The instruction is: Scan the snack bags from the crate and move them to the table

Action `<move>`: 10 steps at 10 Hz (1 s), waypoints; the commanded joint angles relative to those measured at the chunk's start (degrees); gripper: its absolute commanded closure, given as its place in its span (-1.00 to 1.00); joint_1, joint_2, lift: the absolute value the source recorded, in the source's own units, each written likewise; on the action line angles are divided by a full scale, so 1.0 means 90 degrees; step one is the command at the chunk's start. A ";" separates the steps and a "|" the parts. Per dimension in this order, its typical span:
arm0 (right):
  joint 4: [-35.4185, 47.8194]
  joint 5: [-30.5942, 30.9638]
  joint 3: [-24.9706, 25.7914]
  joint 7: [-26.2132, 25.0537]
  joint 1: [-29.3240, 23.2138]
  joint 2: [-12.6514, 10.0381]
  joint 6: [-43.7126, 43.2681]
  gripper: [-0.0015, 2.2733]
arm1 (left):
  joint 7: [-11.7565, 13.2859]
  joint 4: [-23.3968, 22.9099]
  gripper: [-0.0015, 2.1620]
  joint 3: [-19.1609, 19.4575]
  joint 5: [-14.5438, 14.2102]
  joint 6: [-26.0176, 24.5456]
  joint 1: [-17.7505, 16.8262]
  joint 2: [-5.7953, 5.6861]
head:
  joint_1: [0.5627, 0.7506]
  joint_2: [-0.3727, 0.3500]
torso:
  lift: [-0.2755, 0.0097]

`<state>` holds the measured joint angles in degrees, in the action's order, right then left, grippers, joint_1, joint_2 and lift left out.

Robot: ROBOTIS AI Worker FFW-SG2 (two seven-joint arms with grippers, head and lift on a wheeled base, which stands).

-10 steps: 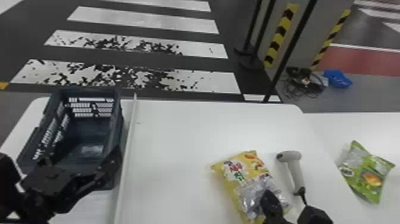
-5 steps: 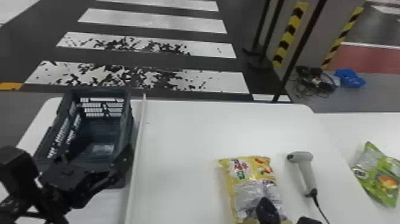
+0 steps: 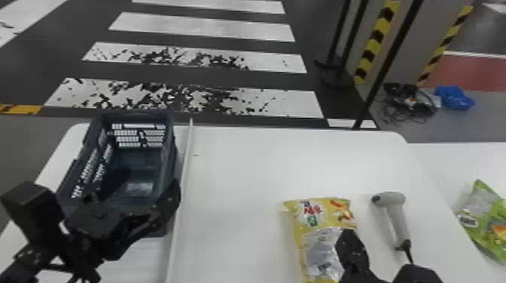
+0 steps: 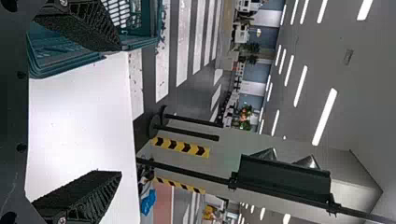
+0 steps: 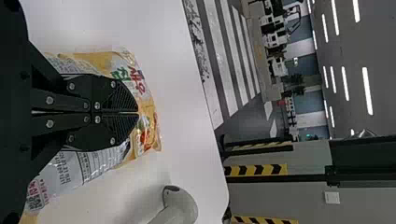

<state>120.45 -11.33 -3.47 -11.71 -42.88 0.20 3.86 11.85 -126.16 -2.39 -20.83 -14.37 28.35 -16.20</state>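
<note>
Head view: The dark blue-grey plastic crate with slotted walls [image 3: 175, 158] stands beside the long white raised strip [image 3: 180, 188]. The left gripper [image 3: 132, 190] is over its near part. On the white flat-topped table [image 3: 233, 169] lies the yellow snack bag with a silver panel [image 3: 320, 252]; the right gripper [image 3: 348, 242] is over it. The pale grey handheld scanner [image 3: 396, 222] lies just beside the bag. The green glossy snack bag [image 3: 483, 218] lies farther right.

Left wrist view: The left fingers are set wide apart, with no bag between them. The crate is near one finger.

Right wrist view: The right fingertips meet above the yellow bag; whether they pinch any film cannot be determined. A printed code [image 5: 35, 201] is exposed on the bag.

Assessment: The step in hand is probably scanning the yellow bag. Next, clear the right gripper from the bag, align code and scanner, then transfer the bag toward the green one.
</note>
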 commanded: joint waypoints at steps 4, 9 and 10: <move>-0.0688 0.0243 0.0141 0.0832 0.0595 0.0134 -0.0219 0.97 | 0.0001 -0.0220 -0.96 0.0002 0.0068 -0.0020 0.0190 -0.0016 | 0.41 -0.25 | 0.27; -0.2046 0.0243 0.0503 0.1418 0.1357 0.0261 -0.1019 0.97 | 0.0040 -0.0327 -0.96 0.0217 0.0088 -0.0020 0.0464 -0.0036 | 0.41 -0.24 | 0.27; -0.2173 0.0224 0.0522 0.1438 0.1376 0.0300 -0.1059 0.97 | 0.0040 -0.0318 -0.96 0.0217 0.0097 -0.0020 0.0454 -0.0007 | 0.41 -0.26 | 0.27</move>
<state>101.62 -9.17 1.06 1.33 -30.63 2.70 -5.41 12.22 -129.10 -0.44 -20.01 -14.55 32.50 -16.39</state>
